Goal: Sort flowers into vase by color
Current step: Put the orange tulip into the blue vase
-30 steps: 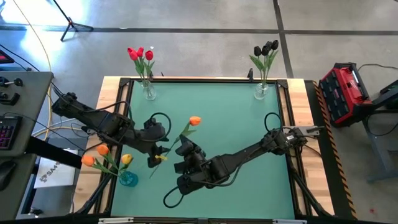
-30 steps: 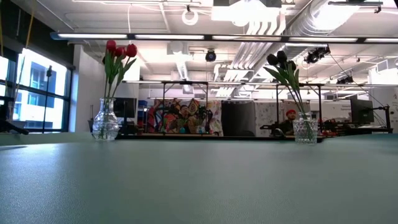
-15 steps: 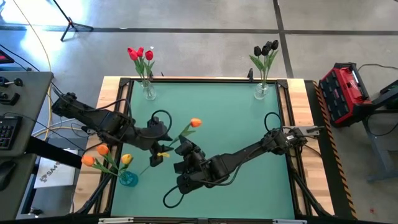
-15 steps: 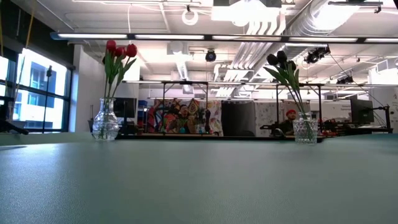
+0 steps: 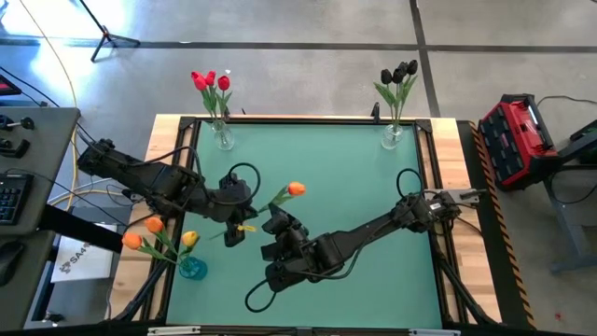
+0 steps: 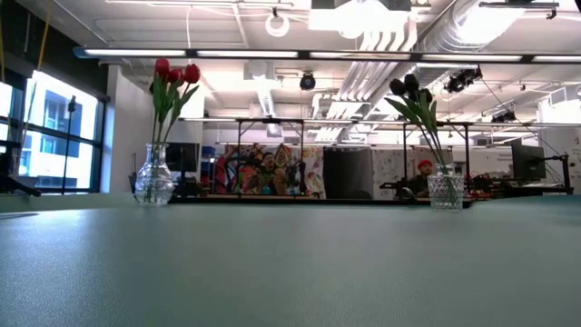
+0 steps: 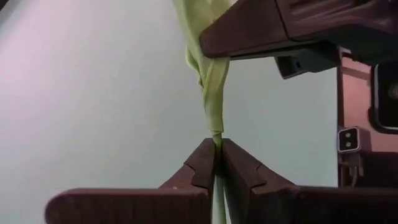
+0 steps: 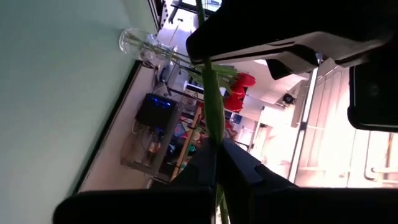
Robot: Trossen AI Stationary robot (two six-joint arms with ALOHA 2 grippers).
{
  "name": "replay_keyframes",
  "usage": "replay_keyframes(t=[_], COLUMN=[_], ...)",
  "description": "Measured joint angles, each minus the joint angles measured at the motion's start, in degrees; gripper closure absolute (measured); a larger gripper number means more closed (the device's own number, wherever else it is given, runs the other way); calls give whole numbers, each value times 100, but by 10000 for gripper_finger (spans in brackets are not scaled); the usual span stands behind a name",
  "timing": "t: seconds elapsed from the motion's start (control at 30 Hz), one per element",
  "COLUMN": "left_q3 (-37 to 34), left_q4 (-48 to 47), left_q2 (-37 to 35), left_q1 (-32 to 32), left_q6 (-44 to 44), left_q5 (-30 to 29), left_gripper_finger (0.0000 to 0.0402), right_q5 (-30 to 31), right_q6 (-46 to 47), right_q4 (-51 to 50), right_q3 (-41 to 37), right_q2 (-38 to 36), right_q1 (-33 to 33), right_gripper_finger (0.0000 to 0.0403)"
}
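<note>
An orange tulip [image 5: 296, 189] with a green stem lies slanted over the middle of the table. My left gripper [image 5: 233, 231] is shut on the stem's lower part. My right gripper [image 5: 278, 224] is shut on the stem nearer the head. Red tulips stand in a clear vase [image 5: 222, 138] at the far left, and black tulips stand in a clear vase [image 5: 392, 138] at the far right. Orange tulips stand in a blue vase [image 5: 191, 269] at the near left. The low view shows neither gripper nor the held tulip. My left gripper pinches the thin green stem [image 7: 217, 140] between its two fingertips, below the leaf [image 7: 210, 68]. It comes from the table's left, and its fingers lie across the stem. My right gripper pinches the stem [image 8: 214, 138] between its two fingers, up by the leaf and nearer the head. It reaches in from the table's right. The stem runs on past the fingers toward my left gripper [image 8: 280, 31].
The two arms meet close together over the table's middle. The blue vase stands just on the near side of my left arm. A raised frame [image 5: 308, 119] runs round the green mat. A red case [image 5: 518, 140] sits off the table's right side.
My left gripper has shut on the stem's lower part. The tulip has turned to lie flatter across the table: its stem end has swung toward the far-left and its head has shifted slightly toward the near right. My right gripper has stayed shut.
</note>
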Motion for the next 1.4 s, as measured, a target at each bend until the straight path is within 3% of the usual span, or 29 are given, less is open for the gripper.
replay_keyframes(t=[0.17,0.33,0.43,0.53,0.6,0.73,0.83,1.2,1.4], left_q3=[0,0,-2,-2,-4,-4,-4,-440,-886], left_q4=[-71,-113,-134,-139,-140,-108,-40,-196,-161], left_q2=[0,0,-36,-146,-295,-716,-991,-1196,-1180], left_q1=[-8,-19,-137,-390,-629,-1186,-1785,-4297,-4930], left_q6=[52,63,63,52,-54,-105,-97,-853,-1562], left_q5=[-3,-103,-403,-1241,-1874,-2990,-3792,-6426,-6937], left_gripper_finger=[398,401,401,401,401,401,401,401,401], right_q5=[-172,-182,460,1249,1012,-365,-1013,-1254,-1298], right_q6=[452,1294,2423,4050,5243,7976,9171,10392,10687], right_q4=[2,6,6,-413,-850,-1845,-2402,-2581,-2601], right_q3=[0,0,0,0,0,-6,7,-766,-961], right_q2=[1,1,8,-6,-58,-324,-379,-300,-302], right_q1=[4,7,14,93,216,366,337,590,608], right_gripper_finger=[395,349,309,274,258,244,242,242,242])
